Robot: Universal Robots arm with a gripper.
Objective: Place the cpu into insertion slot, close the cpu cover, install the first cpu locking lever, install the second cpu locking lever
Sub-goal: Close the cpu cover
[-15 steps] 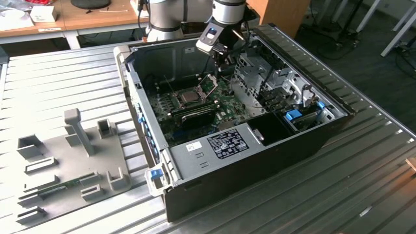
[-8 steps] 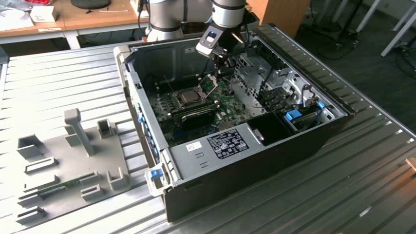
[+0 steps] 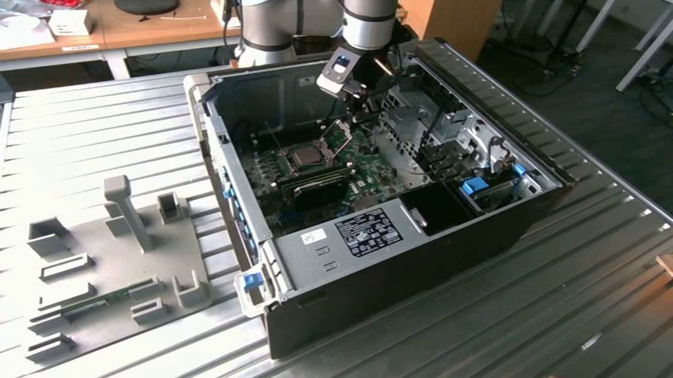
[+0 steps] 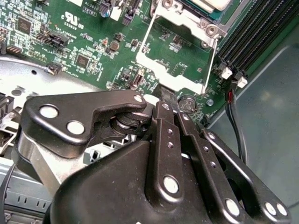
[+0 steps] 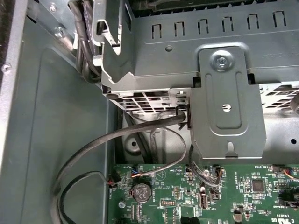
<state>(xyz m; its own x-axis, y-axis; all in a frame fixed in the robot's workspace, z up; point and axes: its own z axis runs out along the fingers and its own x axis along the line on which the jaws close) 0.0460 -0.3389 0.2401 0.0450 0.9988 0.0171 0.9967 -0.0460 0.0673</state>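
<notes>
Outwardly, the exterior view gave the whole layout. An open computer case [image 3: 421, 276] lay on the ribbed metal table [image 3: 94, 134], with a grey fixture plate [image 3: 116, 260] at the exterior view's left. Inside the case, the green motherboard [image 3: 363, 185] carried the insertion slot [image 3: 290, 155] near the middle of the frame. The cpu [image 3: 308, 157] sat in the slot, and the cpu cover [image 3: 341, 135] stood raised just beside it.

The second wrist view added close detail. The jaws stood shut, fingertips [image 4: 166, 97] together at the cover's free edge; whether they pinched it I could not tell.

The first wrist view showed instead the case's grey inner wall, a metal bracket [image 5: 226, 98], black cables [image 5: 140, 133] and a coin battery [image 5: 140, 190] on the board.
</notes>
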